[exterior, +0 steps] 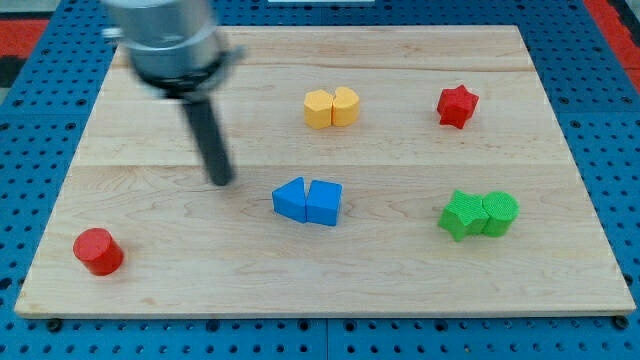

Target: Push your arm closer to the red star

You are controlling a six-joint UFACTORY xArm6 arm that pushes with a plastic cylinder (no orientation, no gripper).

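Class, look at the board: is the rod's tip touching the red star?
No: my tip sits left of the blue blocks, far across the board from the red star.

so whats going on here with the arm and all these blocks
A robot arm with a dark rod is sliding my tip across a wooden board. The tip sits left of the blue pair, touching no block. The red star lies far off at the view's upper right, past the yellow pair. A green pair sits at the lower right, a red cylinder at the lower left.
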